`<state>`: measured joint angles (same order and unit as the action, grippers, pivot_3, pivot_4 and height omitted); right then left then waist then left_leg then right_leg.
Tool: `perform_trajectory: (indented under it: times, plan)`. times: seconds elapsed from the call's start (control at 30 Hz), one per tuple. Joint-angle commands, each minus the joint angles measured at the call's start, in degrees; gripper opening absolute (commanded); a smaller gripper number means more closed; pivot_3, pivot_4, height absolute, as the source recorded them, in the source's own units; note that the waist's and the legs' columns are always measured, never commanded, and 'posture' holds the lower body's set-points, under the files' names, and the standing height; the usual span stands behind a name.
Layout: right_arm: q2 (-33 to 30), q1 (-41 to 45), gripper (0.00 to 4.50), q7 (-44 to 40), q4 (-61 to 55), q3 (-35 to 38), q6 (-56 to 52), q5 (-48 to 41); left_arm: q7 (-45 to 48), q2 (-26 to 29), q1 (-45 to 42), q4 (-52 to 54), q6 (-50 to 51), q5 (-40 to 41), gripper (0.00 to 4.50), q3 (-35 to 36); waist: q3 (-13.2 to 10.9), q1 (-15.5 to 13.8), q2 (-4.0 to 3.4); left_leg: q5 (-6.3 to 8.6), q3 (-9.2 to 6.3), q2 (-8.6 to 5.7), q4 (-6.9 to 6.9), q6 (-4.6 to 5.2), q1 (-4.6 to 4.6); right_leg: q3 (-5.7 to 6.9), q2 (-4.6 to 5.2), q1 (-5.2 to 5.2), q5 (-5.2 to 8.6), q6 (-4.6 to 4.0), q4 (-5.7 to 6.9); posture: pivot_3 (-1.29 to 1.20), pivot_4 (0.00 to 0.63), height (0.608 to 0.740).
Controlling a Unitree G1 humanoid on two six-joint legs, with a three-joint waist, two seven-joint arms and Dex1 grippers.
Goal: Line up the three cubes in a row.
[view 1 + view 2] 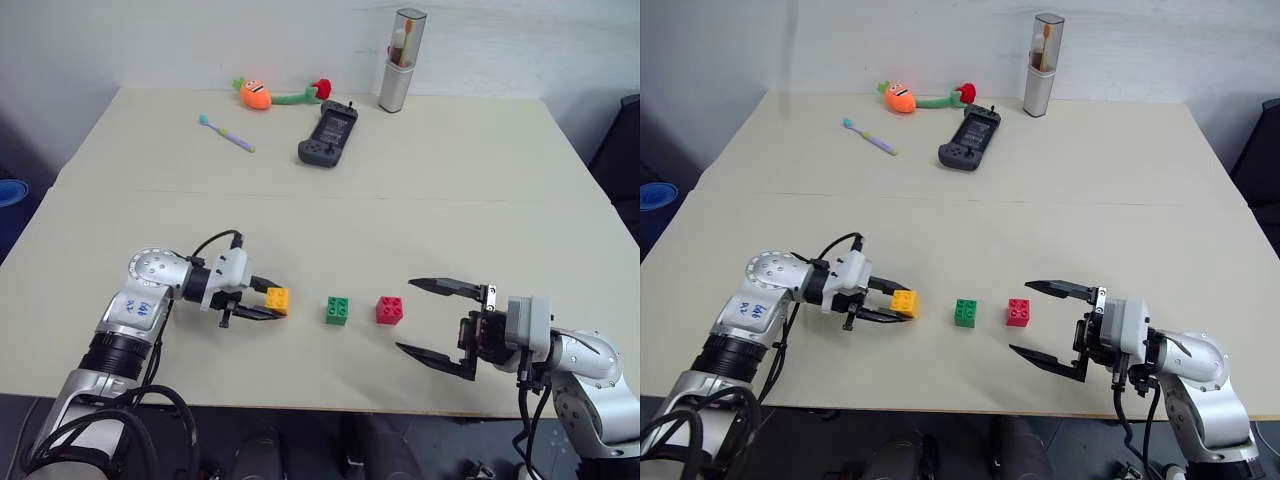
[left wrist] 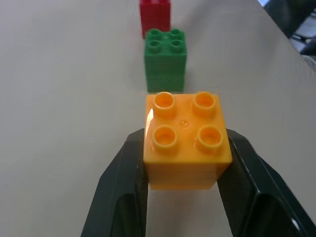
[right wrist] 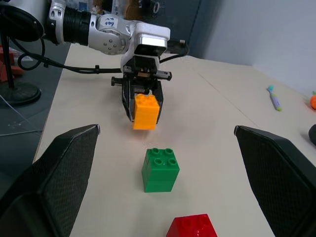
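On beige table (image 1: 420, 180), left claw (image 1: 268, 303) clamps yellow-orange cube (image 1: 277, 299); right claw (image 1: 440, 320) gapes empty.

bare table (image 1: 300, 215) around cubes (image 1: 337, 310)

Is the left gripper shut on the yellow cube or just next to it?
Shut on it: the left gripper has a black finger pressed against each side of the yellow cube, studs up.

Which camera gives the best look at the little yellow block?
The left wrist view: the yellow block sits close up between the left gripper jaws, studs plain. Both eye views show it small beside the green block; the right wrist view shows it from across the table.
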<state>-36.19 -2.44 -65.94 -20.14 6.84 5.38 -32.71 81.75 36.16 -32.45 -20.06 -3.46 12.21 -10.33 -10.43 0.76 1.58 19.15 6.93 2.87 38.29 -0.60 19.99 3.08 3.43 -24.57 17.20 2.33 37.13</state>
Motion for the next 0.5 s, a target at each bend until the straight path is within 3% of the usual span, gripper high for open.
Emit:
perform_trajectory:
  times: [0.03, 0.5]
  plan:
    - [-0.6, -0.8, 4.5, 1.0, -2.5, 1.5, 0.3, 0.0, 0.6, -0.8, -1.7, -2.0, -2.2, -0.8, 1.5, -0.4, 0.0, -0.1, 0.0, -0.01, -0.03, -0.01, 0.02, 0.03, 0.01, 0.01, 0.02, 0.01, 0.0, 0.0, 0.01, 0.0, 0.15, 0.74]
    - [-0.5, -1.7, 4.5, 2.0, -2.9, 1.3, 0.2, 0.3, -3.5, -3.2, -3.0, -8.4, -5.3, -4.6, 1.5, -1.2, 0.0, -0.6, 0.0, -0.01, -0.08, -0.06, 0.15, 0.12, 0.06, 0.03, 0.08, 0.04, -0.03, 0.06, 0.03, 0.0, 0.15, 0.74]
